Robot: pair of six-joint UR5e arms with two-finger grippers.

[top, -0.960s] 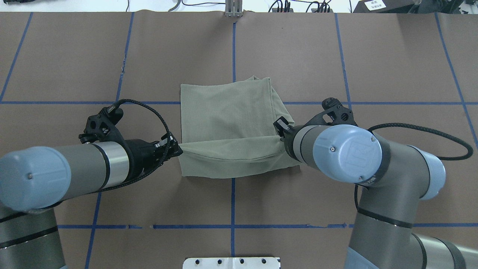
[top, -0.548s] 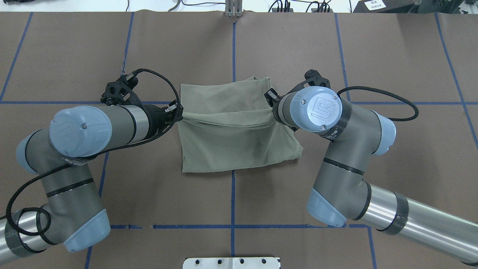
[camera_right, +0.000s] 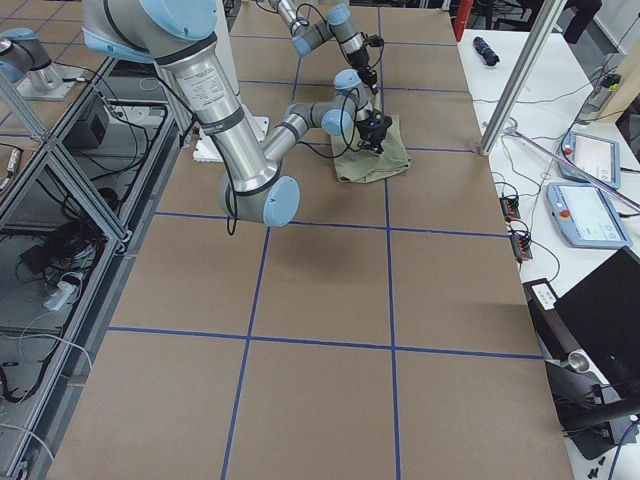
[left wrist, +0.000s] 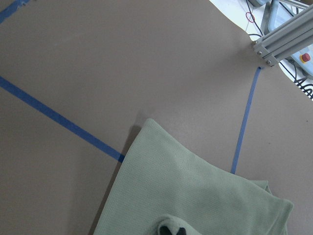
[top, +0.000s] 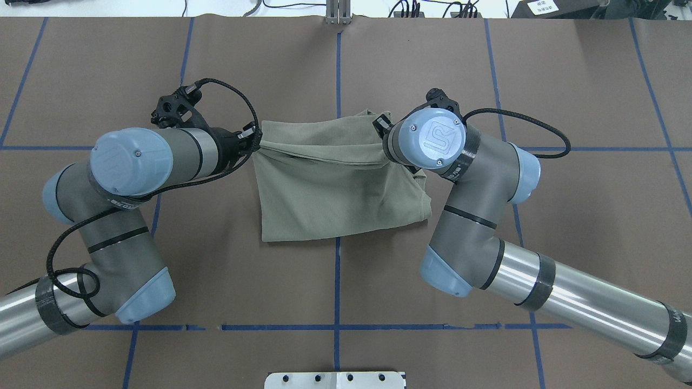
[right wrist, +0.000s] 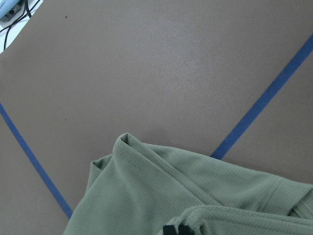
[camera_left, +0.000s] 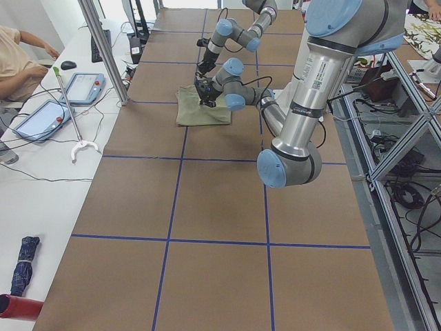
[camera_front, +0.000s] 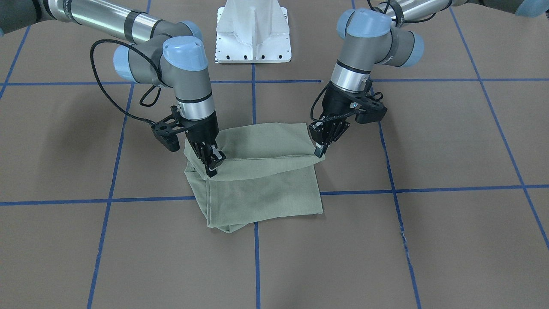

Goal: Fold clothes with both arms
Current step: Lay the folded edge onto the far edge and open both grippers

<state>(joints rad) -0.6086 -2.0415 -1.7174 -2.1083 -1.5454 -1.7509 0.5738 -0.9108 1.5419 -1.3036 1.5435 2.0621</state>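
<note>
The sage-green shirt [top: 340, 194] lies partly folded mid-table, also in the front view [camera_front: 261, 193]. My left gripper [top: 255, 145] is shut on the shirt's left corner of the lifted edge; it is at the right in the front view [camera_front: 319, 152]. My right gripper [camera_front: 213, 166] is shut on the other corner; its wrist hides it from overhead. The held edge hangs stretched between them, a little above the lower layer and near the shirt's far edge. The wrist views show cloth bunched at the fingertips [left wrist: 172, 231] [right wrist: 176, 230]. Neck, logo and label are hidden.
The brown table cover carries a grid of blue tape lines [top: 337, 65]. The white pedestal base [camera_front: 253, 34] stands at the robot's side. A metal post [top: 338, 13] stands at the far edge. An operator [camera_left: 17, 58] and tablets [camera_left: 41, 117] are beyond the table.
Both grippers have moved away from the robot, carrying the shirt's near edge over the lower layer toward its far edge. Both stay shut on the cloth.
</note>
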